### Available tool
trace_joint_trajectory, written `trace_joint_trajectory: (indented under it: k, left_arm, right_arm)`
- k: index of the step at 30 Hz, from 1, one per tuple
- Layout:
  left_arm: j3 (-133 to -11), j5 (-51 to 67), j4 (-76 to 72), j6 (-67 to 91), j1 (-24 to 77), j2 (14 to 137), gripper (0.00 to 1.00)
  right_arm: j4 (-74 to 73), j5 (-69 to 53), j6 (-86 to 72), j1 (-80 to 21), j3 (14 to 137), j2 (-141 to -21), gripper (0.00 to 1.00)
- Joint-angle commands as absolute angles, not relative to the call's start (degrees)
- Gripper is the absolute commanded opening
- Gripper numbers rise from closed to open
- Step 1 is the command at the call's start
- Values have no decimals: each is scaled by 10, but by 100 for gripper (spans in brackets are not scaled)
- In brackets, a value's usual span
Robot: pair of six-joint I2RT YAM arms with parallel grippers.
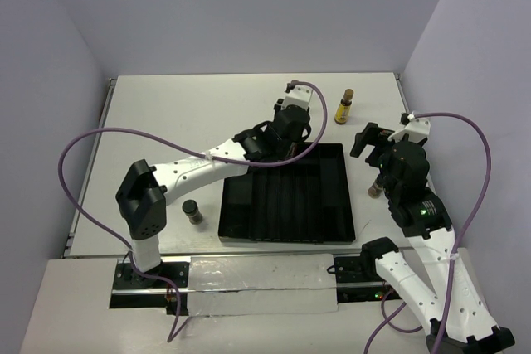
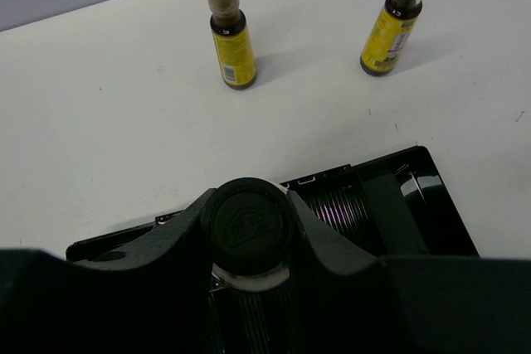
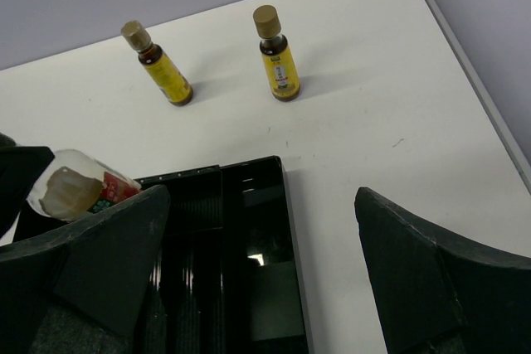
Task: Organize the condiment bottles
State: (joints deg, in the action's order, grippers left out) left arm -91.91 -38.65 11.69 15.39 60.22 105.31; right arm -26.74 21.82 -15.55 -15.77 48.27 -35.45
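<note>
My left gripper (image 1: 280,145) is shut on the black cap (image 2: 247,225) of the taller clear bottle, over the far edge of the black tray (image 1: 287,236). The right wrist view shows that bottle's red-white label and underside (image 3: 76,191) at the left, tilted. Two slim yellow bottles (image 2: 230,31) (image 2: 397,16) stand upright on the table beyond the tray; the top view shows one of them (image 1: 345,107). A short dark jar (image 1: 192,211) stands left of the tray and another (image 1: 375,189) right of it. My right gripper (image 1: 375,142) hangs open over the tray's far right corner (image 3: 286,230), its fingers (image 3: 108,263) empty.
The ridged black tray (image 2: 431,196) has long narrow compartments, with no bottle seen resting in them. Purple cables loop from both arms over the table. Walls close in the table at the back and on both sides.
</note>
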Motion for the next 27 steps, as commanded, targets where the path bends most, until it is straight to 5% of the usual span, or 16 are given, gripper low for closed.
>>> trace_joint_trajectory:
  k: [1,7,12,14,27]
  left_arm:
    - [-952,-397,58,164,606,1063,10]
    - [-975,-408,88,191,606,1098,17]
    - [-1014,-420,147,221,606,1128,81]
    - [-1016,-414,150,224,606,1122,97]
    - [-1044,-413,200,220,606,1000,99]
  right_arm:
    - [-263,226,-155,-160,490,-348,100]
    - [-266,229,-155,-159,491,-341,100]
    - [-269,229,-155,-159,491,-342,100]
    - [-268,229,-155,-160,489,-341,100]
    - [-259,218,-155,-159,485,-349,100]
